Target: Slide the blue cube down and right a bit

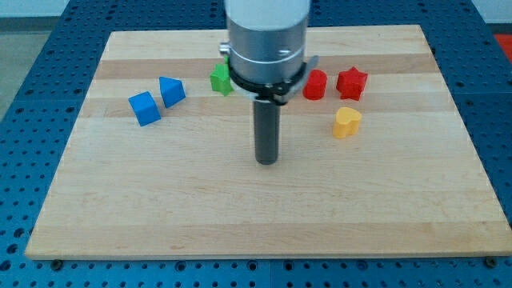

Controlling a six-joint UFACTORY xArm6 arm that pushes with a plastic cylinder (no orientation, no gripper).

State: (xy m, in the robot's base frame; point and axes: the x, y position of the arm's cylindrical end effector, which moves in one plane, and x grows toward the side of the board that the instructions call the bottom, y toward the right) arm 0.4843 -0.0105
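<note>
The blue cube (144,108) sits on the wooden counter (264,216) toward the view's left, and everything else is placed from it. Just to its right and slightly higher, touching or nearly so, is a second blue block (172,90), wedge-like. Further right of the cube and higher, a green block (221,78) shows partly behind the arm's grey housing (266,36). My tip (266,161) rests well right of the cube and lower, touching no block. There are no fingers here, only the rod. Far right of the cube lie a red block (315,84), a red star-like block (351,82) and, lower, a yellow heart-like block (346,122).
</note>
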